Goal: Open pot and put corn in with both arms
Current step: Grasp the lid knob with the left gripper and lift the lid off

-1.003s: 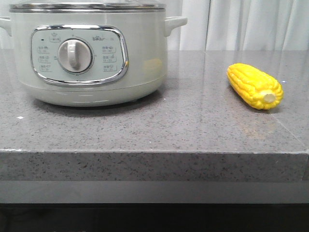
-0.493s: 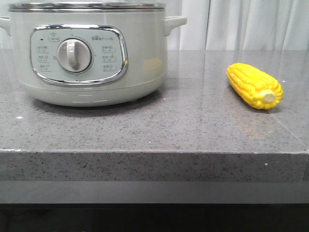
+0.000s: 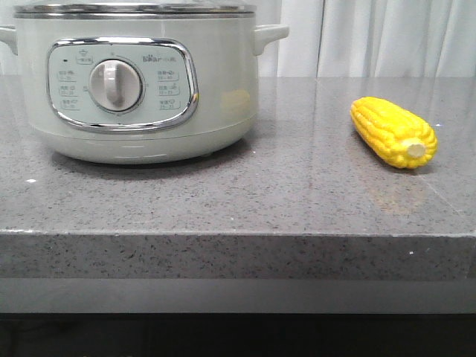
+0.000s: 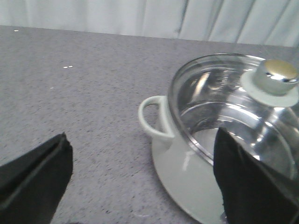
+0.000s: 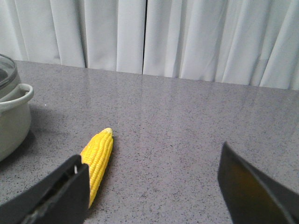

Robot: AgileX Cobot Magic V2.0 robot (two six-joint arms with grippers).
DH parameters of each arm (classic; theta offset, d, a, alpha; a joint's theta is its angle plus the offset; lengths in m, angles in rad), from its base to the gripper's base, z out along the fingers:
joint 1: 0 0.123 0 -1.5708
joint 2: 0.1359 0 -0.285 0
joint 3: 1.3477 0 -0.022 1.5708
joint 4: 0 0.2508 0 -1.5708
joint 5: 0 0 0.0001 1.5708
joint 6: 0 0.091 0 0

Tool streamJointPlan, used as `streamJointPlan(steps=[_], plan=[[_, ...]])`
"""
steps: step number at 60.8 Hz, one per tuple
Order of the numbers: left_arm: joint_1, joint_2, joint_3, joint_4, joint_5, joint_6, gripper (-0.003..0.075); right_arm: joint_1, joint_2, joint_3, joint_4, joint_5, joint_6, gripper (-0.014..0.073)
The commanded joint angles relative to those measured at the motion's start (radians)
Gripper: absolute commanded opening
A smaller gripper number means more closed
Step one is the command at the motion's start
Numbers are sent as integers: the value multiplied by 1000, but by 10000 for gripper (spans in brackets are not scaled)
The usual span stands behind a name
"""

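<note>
The pale grey-green pot [image 3: 134,82] stands at the left of the counter, its steel-rimmed glass lid [image 4: 233,107] on, with a round knob [image 4: 275,79] on top. The yellow corn [image 3: 393,132] lies on the counter at the right, stub end toward me. My left gripper [image 4: 140,186] is open and empty, above the counter beside the pot's side handle [image 4: 152,119]; one finger overlaps the lid's rim. My right gripper [image 5: 154,186] is open and empty, above the counter; the corn [image 5: 99,156] lies by one finger. Neither gripper shows in the front view.
The grey speckled counter [image 3: 260,193] has its front edge close to me. White curtains [image 5: 187,37] hang behind the counter's far edge. The pot's control panel and dial [image 3: 115,84] face forward.
</note>
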Motion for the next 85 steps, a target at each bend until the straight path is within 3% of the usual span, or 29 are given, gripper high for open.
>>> streamJointPlan(steps=[1, 16, 36, 58, 85], plan=[[-68, 102, -152, -13, 3, 3, 596, -5, 15, -36, -9, -83, -5, 582], [-211, 423, -506, -13, 170, 3, 596, -5, 15, -36, -9, -83, -5, 582], [-289, 702, -818, -13, 287, 3, 596, -5, 15, -36, -9, -83, -5, 582], [-290, 773, -869, 1, 326, 3, 514, 2, 15, -36, -9, -83, -5, 582], [-290, 773, -869, 1, 363, 3, 264, 2, 15, -36, -9, -83, -5, 582]])
